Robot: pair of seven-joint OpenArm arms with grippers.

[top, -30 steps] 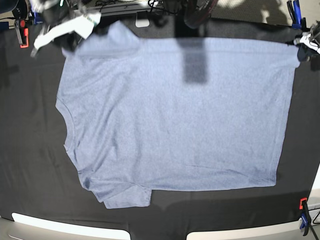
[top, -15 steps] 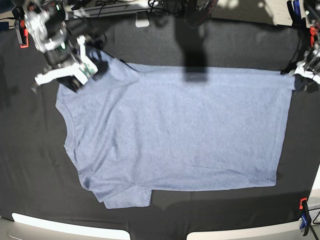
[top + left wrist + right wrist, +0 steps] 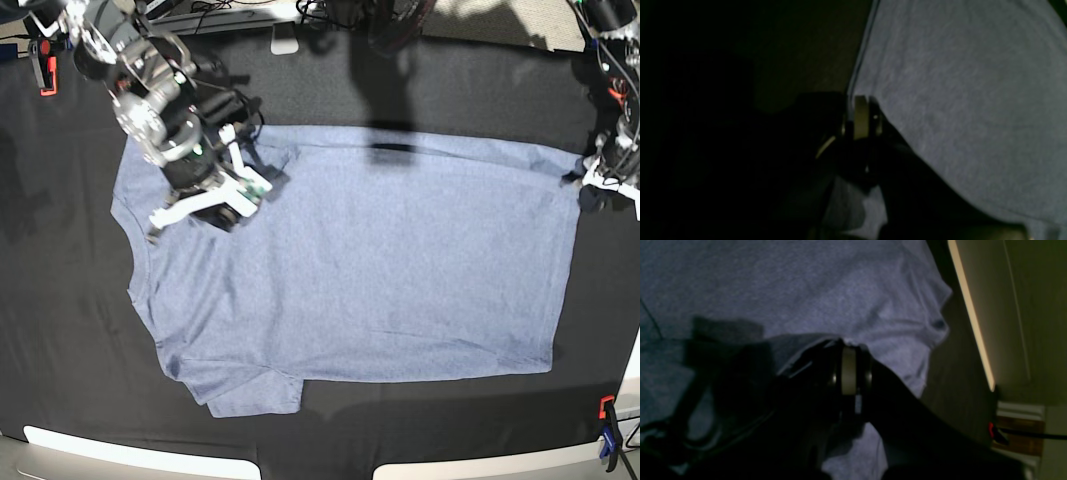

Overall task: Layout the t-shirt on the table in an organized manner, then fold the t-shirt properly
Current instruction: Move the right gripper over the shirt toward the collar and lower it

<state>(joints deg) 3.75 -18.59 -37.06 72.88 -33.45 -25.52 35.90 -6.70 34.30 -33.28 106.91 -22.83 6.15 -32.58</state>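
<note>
T-shirt (image 3: 360,270) fabric, heathered blue-grey, lies spread nearly flat on the black-clothed counter (image 3: 60,330), filling the middle of the base view. Its long axis runs left to right across the frame: the ribbed neck opening faces the left edge, and the straight hem faces the right. One short sleeve sticks out at the lower left; the other sleeve, at the upper left, is folded inward over the chest.

That upper-left sleeve is clamped in the right pincer (image 3: 235,190), which sits over the shirt's upper-left part. In the right wrist view the right pincer (image 3: 848,368) has its jaws together with cloth bunched between them.

At the right edge of the base view, the left pincer (image 3: 598,180) grips the hem's upper corner. The left wrist view shows the left pincer (image 3: 857,116) pressed shut on the shirt's edge, with dark counter to the left of it.

An orange-and-blue clamp (image 3: 606,430) stands at the lower right.
</note>
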